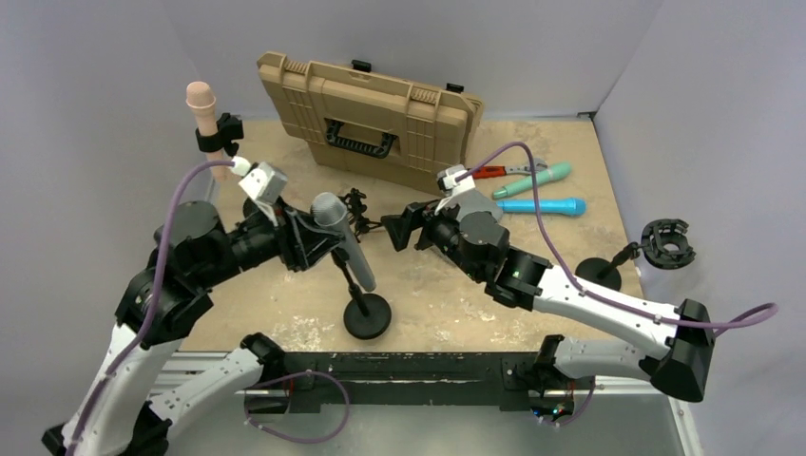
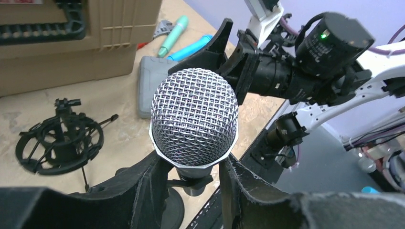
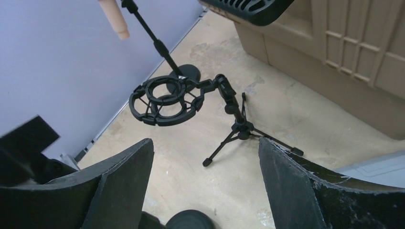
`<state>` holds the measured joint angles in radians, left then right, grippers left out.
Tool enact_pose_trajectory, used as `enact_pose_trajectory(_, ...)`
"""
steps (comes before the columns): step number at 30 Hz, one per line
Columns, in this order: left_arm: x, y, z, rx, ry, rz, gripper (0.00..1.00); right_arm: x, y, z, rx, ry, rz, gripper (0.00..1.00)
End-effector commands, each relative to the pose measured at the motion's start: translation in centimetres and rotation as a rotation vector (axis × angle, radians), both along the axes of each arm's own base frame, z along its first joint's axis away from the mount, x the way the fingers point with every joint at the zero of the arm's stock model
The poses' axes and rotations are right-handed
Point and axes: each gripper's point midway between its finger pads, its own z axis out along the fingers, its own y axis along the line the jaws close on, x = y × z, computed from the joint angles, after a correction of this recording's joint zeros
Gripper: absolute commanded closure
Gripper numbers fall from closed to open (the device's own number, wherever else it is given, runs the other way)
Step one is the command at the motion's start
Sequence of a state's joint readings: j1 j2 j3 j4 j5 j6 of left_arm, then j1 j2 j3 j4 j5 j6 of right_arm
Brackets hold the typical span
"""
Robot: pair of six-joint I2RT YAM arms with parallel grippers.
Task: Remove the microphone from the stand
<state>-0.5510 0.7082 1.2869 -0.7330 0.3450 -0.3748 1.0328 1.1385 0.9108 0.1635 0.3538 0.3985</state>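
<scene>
A grey microphone with a silver mesh head [image 1: 330, 211] sits tilted in the clip of a black stand with a round base [image 1: 368, 316]. My left gripper [image 1: 316, 242] is shut on the microphone body just under the head; in the left wrist view the head [image 2: 193, 117] fills the space above my gripper [image 2: 191, 164], one finger on each side, with the stand base [image 2: 171, 210] below. My right gripper [image 1: 397, 228] is open and empty, just right of the microphone, facing it. In the right wrist view it [image 3: 205, 148] hovers over the table, with the stand base [image 3: 191, 220] at the bottom edge.
A tan hard case [image 1: 366, 119] stands at the back. A pink microphone [image 1: 201, 104] is on a stand at the far left. A black shock mount on a tripod [image 3: 165, 100] stands between my grippers. Teal [image 1: 537, 179] and blue [image 1: 542, 206] microphones lie right, and another mount [image 1: 667, 241] is at the far right.
</scene>
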Motion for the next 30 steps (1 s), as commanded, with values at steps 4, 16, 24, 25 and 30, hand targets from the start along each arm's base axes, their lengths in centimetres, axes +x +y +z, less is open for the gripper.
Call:
enact_pose_trajectory(4,3.2,-2.5,4.0,-0.019,-0.129,0.062,1.00,0.1,-2.8,4.1,0.036,-0.055,-0.080,0.21)
enact_pose_trajectory(16,4.3,-4.6,0.9,-0.061,0.050,0.146,0.82,-3.3,-3.4,7.3,0.078,-0.158,0.088,0.20)
enact_pose_trajectory(24,3.1,-4.7,1.7,-0.101,0.047,0.095,0.50,-7.4,1.8,9.9,0.049,-0.256,0.458,0.20)
enact_pose_trajectory(25,2.9,-4.8,1.6,-0.100,0.051,0.087,0.47,-7.7,2.1,10.0,0.055,-0.260,0.481,0.19)
enact_pose_trajectory(30,1.9,-4.9,1.7,-0.116,0.061,0.044,0.33,-7.3,3.1,9.5,0.055,-0.242,0.490,0.19)
